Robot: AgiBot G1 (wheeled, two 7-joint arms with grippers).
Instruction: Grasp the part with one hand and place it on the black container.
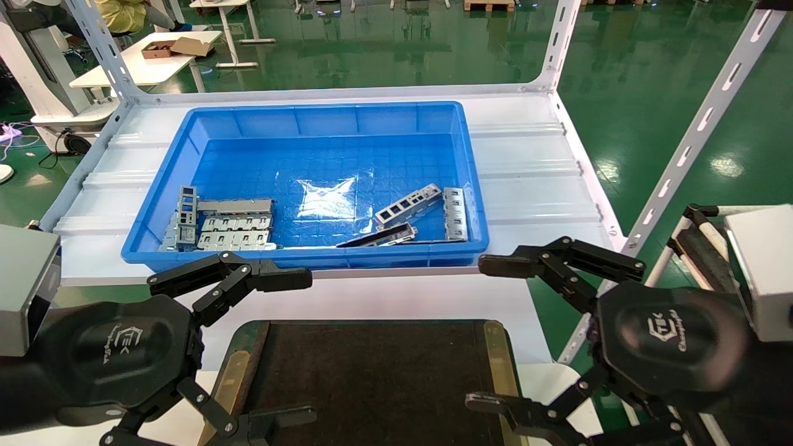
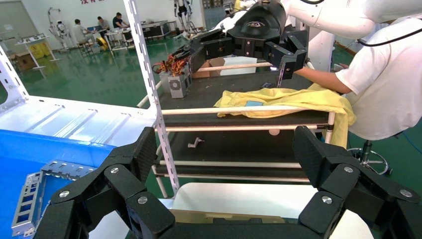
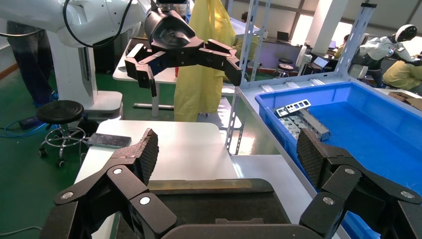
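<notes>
The part (image 1: 408, 205) lies in the blue bin (image 1: 186, 137), long axis toward two o'clock; left tool (image 1: 251, 350) and right tool (image 1: 505, 334) hover spread wide over the black container (image 1: 372, 378).

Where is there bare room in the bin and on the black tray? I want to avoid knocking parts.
The blue bin's far half and middle floor are bare. Its near-left corner is crowded with stacked grey brackets; the windowed part and other strips lie at the near right. The black container shows bare, bordered by the open left end effector and right end effector.
</notes>
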